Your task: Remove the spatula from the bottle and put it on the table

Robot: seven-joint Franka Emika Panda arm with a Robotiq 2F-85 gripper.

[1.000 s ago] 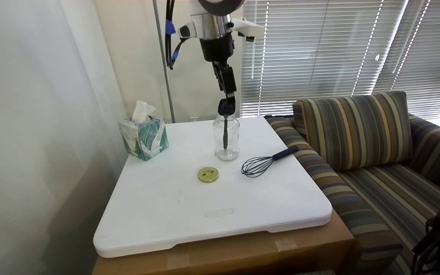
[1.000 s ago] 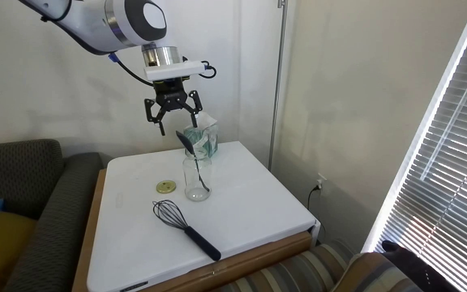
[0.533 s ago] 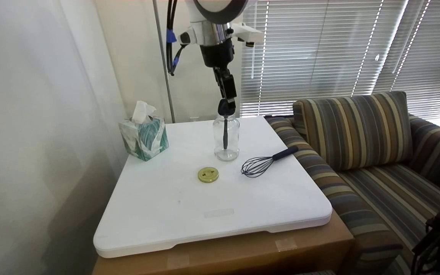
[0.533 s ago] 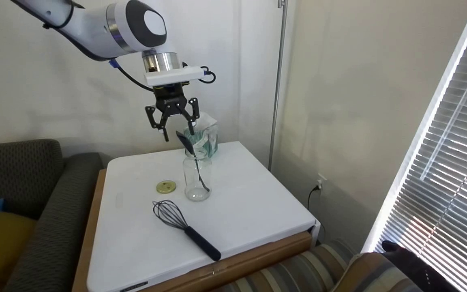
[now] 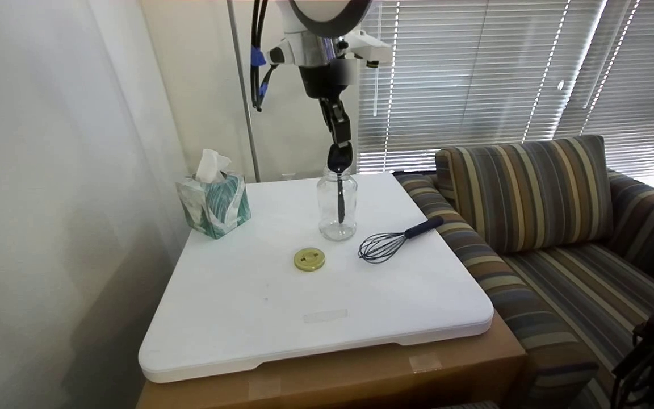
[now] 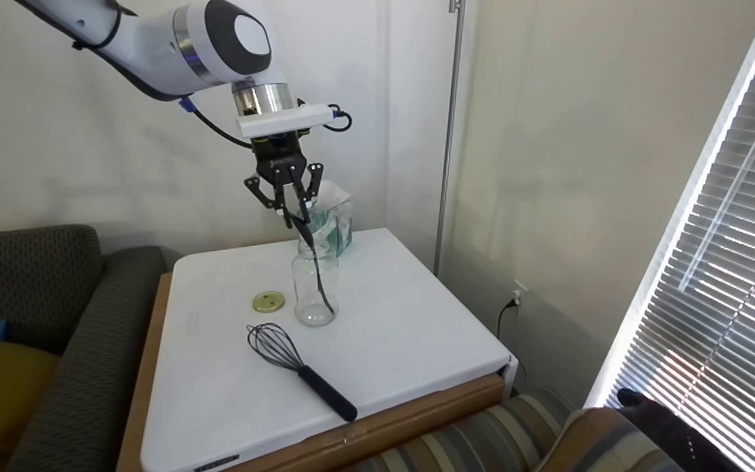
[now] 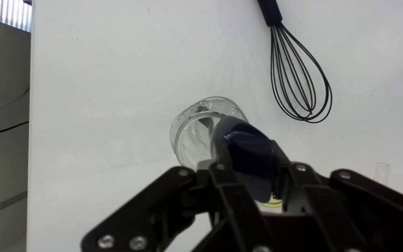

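The black spatula (image 5: 340, 158) leans in the clear glass bottle (image 5: 330, 213), its oval head sticking out above the rim and its handle reaching down inside. My gripper (image 6: 297, 219) is closed round that head, one finger on each side, just above the bottle's mouth. From the wrist, the spatula's head (image 7: 247, 150) lies between the fingers and covers part of the bottle (image 7: 189, 140). The bottle stands upright on the white table (image 5: 236, 318), seen in both exterior views.
A black whisk (image 6: 328, 392) lies near the bottle, its handle over the table's edge side. A gold lid (image 5: 309, 259) rests in front of the bottle. The teal-and-white tissue box (image 5: 219, 204) stands by the wall. A striped sofa (image 5: 531, 196) flanks the table.
My gripper has come down a little, and its fingers have closed from wide apart onto the spatula's head. The spatula and the bottle have shifted slightly.
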